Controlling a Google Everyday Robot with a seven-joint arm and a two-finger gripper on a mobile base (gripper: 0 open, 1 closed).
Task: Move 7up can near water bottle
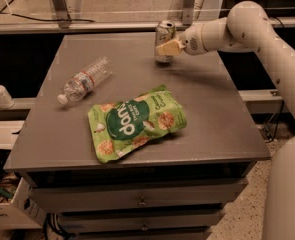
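While a cream finger lies across its front, the silvery-white aluminium 7up can [164, 32] stands upright near the far edge of the grey table [227, 129], pinched by the gripper [168, 48]. The can's markings cannot be read. The clear crinkled plastic water bottle [84, 80], with a red-and-white label, lies on its side well apart toward the left edge, with bare tabletop between them. A green snack bag [134, 123], lettered roughly "dang" in white, lies near the front edge.

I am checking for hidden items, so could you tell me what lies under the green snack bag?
The snack bag lies on the table; anything beneath it is covered, and nothing pokes out. The gripper is at the 7up can near the far edge.
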